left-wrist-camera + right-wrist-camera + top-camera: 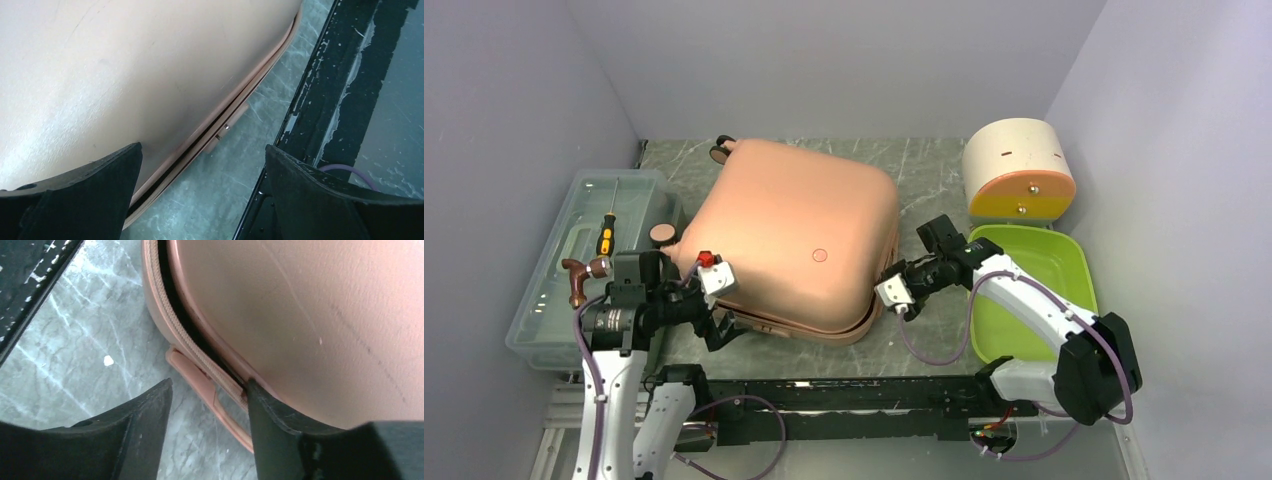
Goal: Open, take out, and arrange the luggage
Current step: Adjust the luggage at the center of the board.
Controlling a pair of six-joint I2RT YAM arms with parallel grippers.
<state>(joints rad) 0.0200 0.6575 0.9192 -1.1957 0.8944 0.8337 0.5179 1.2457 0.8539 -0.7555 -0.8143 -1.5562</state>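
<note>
The luggage (789,240), a salmon-pink hard-shell suitcase, lies flat mid-table with its wheels at the far left corner. Its two shells are parted by a thin dark gap along the near edge (200,135). My left gripper (722,328) is at the near-left corner, open, its fingers (85,195) wide apart astride the edge of the luggage (125,75). My right gripper (207,385) is at the near-right corner (892,297), jaws apart. One fingertip (250,386) touches the zipper seam of the luggage (310,315). A pink side strap (200,380) runs between the fingers, ungripped.
A clear plastic bin (549,310) at the left carries a screwdriver (607,232) and a brown-handled tool (579,275). A lime-green tray (1064,262) lies at the right under my right arm, with a cream cylinder (1019,170) behind it. A black rail (844,395) runs along the near edge.
</note>
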